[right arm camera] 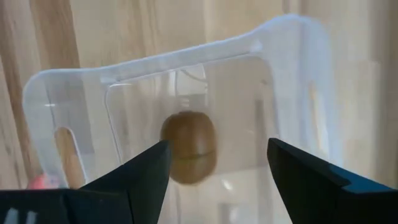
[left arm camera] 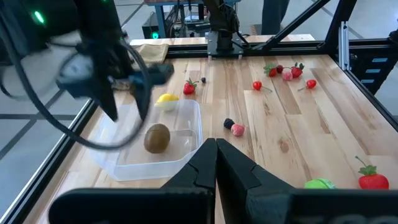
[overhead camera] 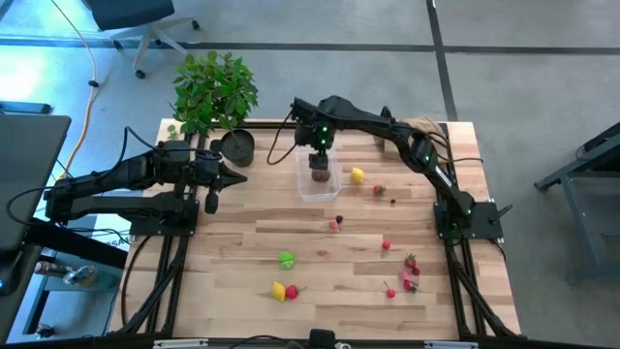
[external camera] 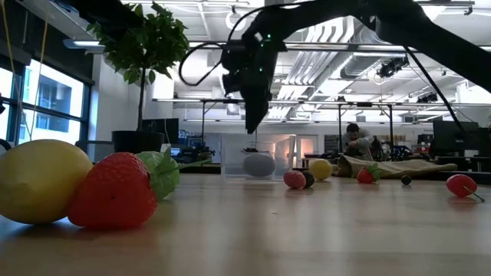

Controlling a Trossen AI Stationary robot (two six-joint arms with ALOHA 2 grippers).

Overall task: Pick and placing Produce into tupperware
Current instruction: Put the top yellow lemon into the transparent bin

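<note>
Tupperware (overhead camera: 320,184): clear tub, far centre of the wooden table (overhead camera: 339,257), holding one brown kiwi (right arm camera: 188,146) on its floor.
Right gripper (right arm camera: 214,163): poised above the tub, fingers spread apart, nothing between them; the kiwi lies below the gap.
Left gripper (left arm camera: 216,163): waiting at the table's left edge, fingers closed together, empty, pointed toward the tub.
Produce outside the tub: yellow lemon (overhead camera: 357,174) just beside the tub's right side; strawberry (overhead camera: 380,190) near it; pink berry (overhead camera: 334,223) and a dark one touching it, in front of the tub; green round fruit (overhead camera: 286,259) mid-table; second lemon (overhead camera: 279,290) with a strawberry (overhead camera: 292,291) touching it at the near edge; cluster of red berries (overhead camera: 409,273) toward the near right.
Potted plant (overhead camera: 213,92): far left corner.
</note>
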